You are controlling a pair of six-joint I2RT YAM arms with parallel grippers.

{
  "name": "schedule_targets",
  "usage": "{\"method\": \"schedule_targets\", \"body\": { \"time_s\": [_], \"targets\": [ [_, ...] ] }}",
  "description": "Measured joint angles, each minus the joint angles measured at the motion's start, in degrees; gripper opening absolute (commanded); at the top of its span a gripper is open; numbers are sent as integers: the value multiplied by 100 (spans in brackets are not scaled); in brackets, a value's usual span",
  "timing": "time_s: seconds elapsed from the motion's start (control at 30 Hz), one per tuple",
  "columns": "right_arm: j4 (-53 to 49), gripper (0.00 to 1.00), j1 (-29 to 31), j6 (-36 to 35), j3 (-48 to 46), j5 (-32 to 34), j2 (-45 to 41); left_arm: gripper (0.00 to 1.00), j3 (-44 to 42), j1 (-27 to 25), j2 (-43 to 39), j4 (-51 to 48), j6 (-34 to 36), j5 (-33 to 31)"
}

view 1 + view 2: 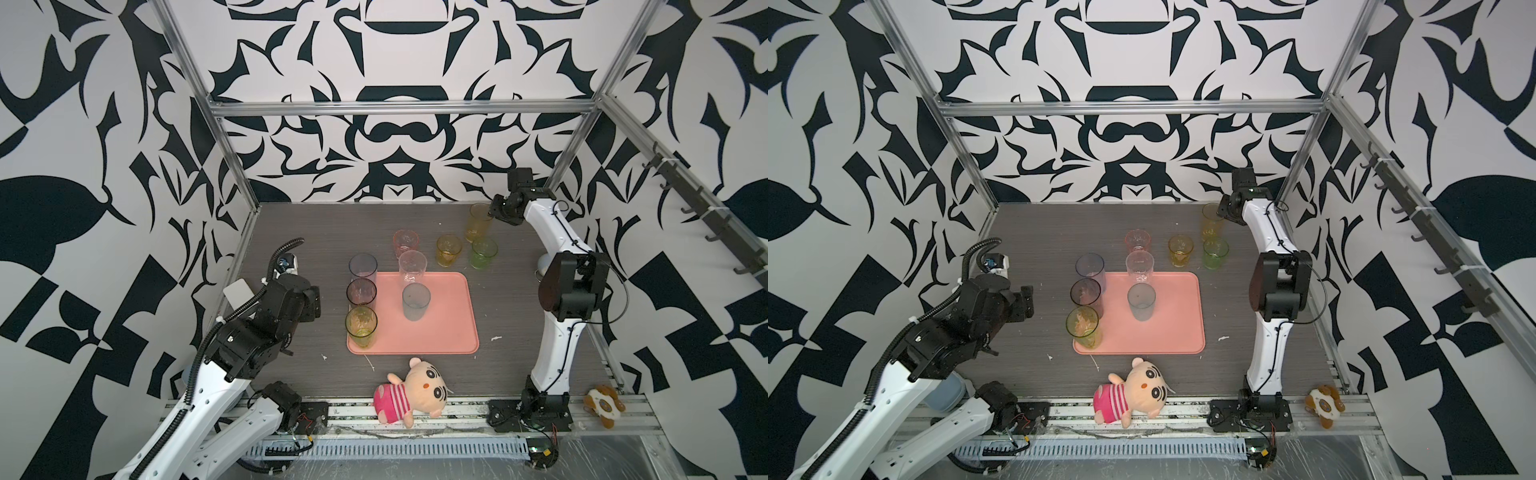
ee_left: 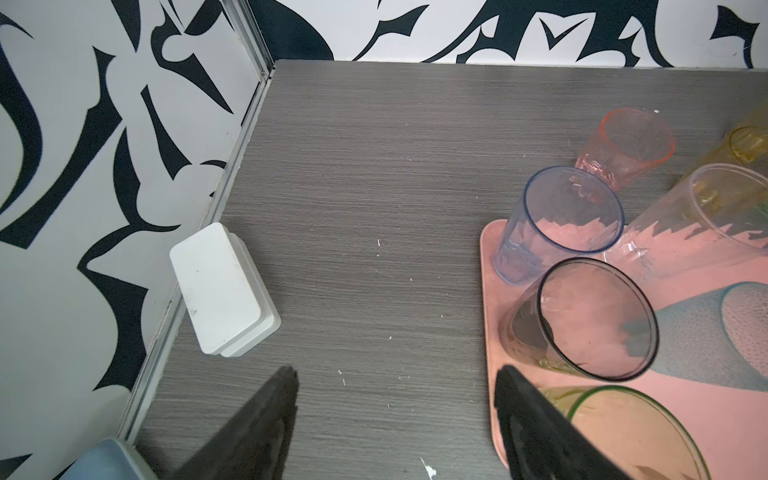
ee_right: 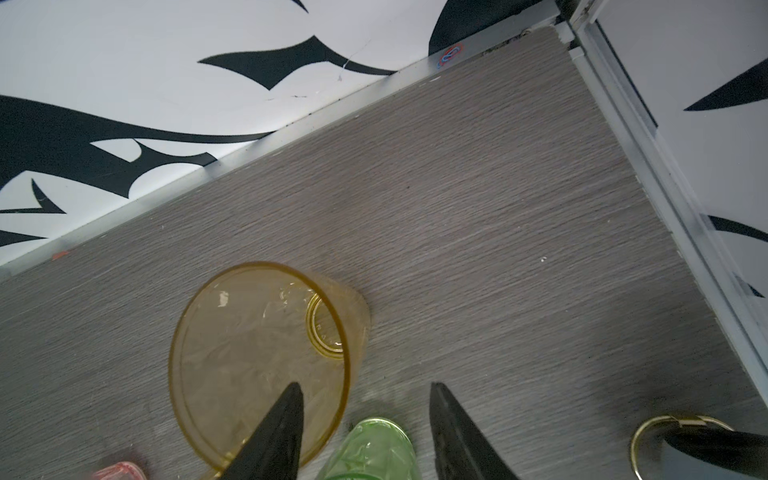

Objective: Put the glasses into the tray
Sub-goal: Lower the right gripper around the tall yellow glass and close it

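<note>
The salmon-pink tray [image 1: 453,316] [image 1: 1179,320] [image 2: 731,424] holds several upright glasses: blue-grey [image 1: 363,266], smoky [image 1: 361,291], yellow-green [image 1: 361,324], clear [image 1: 412,266] and teal [image 1: 416,301]. On the table behind it stand a pink glass [image 1: 406,242], a short amber one [image 1: 449,249], a green one [image 1: 484,252] and a tall amber one [image 1: 478,222] [image 3: 257,357]. My right gripper [image 1: 492,210] [image 3: 365,386] is open above the tall amber glass, one finger over its mouth, the other outside. My left gripper [image 1: 311,305] [image 2: 395,382] hangs open left of the tray, holding nothing.
A small white box [image 1: 239,293] [image 2: 224,291] lies by the left wall. At the front edge a plush doll [image 1: 411,388] lies below the tray, and a small plush dog [image 1: 604,405] sits to the right. A gold ring [image 3: 636,444] shows near the right gripper.
</note>
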Motion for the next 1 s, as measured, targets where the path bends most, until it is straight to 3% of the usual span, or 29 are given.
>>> {"method": "schedule_targets", "body": {
  "time_s": [0.33, 1.0],
  "targets": [
    [-26, 37, -13, 98, 46, -221, 149, 78, 0, 0, 39, 0, 0, -33],
    [-20, 20, -13, 157, 116, -444, 319, 78, -15, 0, 48, 136, 48, 378]
  ]
}}
